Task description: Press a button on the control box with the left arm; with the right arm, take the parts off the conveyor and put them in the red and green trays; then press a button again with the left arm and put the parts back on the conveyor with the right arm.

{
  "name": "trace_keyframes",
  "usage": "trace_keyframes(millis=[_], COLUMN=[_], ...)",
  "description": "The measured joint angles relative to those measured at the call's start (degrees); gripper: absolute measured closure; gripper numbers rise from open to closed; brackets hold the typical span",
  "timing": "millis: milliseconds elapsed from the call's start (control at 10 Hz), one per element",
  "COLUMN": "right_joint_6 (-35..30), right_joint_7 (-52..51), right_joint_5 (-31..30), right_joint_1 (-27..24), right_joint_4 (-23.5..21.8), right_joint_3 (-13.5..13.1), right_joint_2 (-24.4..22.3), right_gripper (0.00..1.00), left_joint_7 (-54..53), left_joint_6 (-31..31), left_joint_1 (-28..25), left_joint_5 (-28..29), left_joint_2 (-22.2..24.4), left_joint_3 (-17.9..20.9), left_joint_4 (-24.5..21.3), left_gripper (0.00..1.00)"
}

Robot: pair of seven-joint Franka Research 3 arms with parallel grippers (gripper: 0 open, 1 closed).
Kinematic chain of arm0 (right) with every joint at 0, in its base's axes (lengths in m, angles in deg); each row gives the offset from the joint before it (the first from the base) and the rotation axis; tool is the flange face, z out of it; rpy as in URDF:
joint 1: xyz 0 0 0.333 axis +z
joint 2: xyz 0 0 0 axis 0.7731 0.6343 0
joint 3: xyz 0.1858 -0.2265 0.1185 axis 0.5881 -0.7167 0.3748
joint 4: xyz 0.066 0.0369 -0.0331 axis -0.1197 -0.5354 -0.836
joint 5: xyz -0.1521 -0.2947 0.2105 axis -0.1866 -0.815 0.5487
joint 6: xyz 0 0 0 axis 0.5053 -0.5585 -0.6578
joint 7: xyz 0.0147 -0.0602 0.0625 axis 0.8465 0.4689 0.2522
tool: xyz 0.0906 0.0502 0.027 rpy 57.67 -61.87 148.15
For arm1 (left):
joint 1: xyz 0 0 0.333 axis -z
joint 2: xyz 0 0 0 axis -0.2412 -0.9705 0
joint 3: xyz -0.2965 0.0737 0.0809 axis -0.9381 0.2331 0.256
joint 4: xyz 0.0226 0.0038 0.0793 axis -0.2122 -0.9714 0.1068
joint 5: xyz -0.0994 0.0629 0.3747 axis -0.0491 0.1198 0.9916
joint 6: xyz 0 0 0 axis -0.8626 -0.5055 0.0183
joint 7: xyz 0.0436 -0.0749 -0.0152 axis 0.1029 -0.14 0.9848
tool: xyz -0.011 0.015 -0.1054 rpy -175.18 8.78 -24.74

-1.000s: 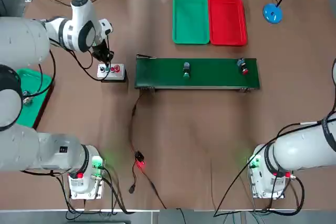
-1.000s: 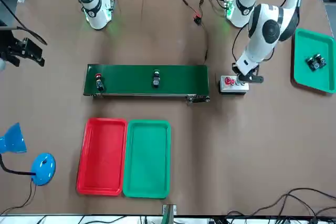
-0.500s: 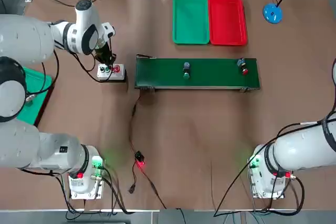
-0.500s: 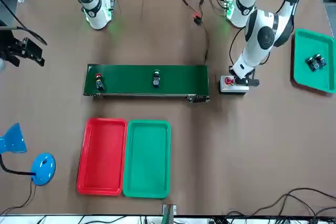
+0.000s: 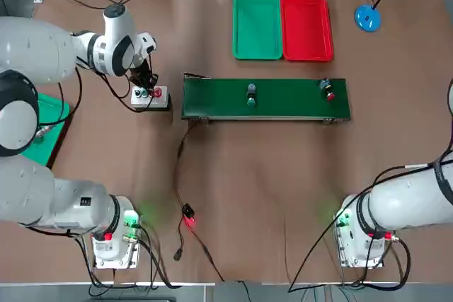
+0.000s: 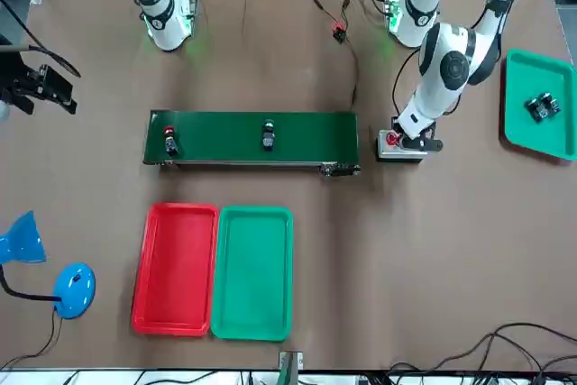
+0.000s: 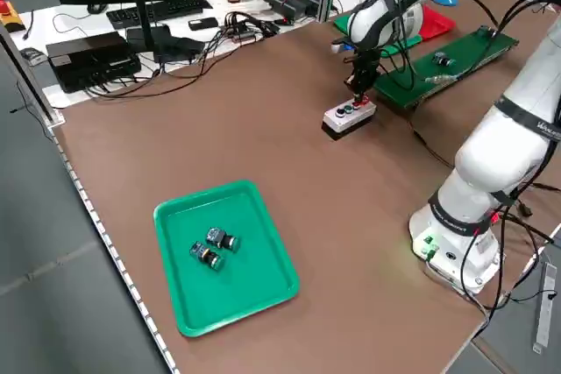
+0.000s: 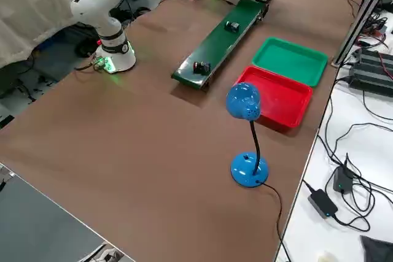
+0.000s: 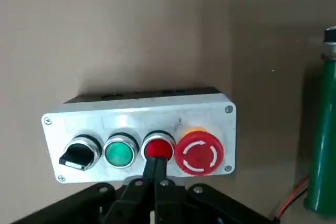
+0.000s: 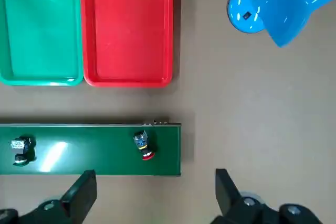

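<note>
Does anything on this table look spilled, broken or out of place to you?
Nothing looks spilled or broken. One slight oddity: on the long dark green belt, the small dark red-capped piece sits slanted, while the small dark green-capped piece lies squarely across it.

Brown bench (image 5: 241,196) with green conveyor (image 5: 219,99), white control box (image 5: 157,98), green and red trays (image 5: 306,27), blue lamp (image 5: 367,18).

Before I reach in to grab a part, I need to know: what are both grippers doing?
Left black gripper: closed, empty, over the white control box's buttons.
Right black gripper: open, empty, off the green conveyor's edge.
</note>
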Motion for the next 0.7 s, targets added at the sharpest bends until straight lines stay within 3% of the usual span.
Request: trace_keyframes(millis=[700], right_joint_6=[0.0], right_joint_7=[0.0], right_joint_5=[0.1], right_joint_1=[0.0], right_joint_4=[0.0], right_joint_3=[0.0], right_joint_2=[0.0], right_gripper=[0.00], left_joint_7=[0.0], left_joint_6=[0.6], left_joint_1=[0.0], left_joint_5=[0.0], left_joint_2=[-1.8], left_joint_3=[0.0], left_joint_4=[0.2], left_gripper=[0.99])
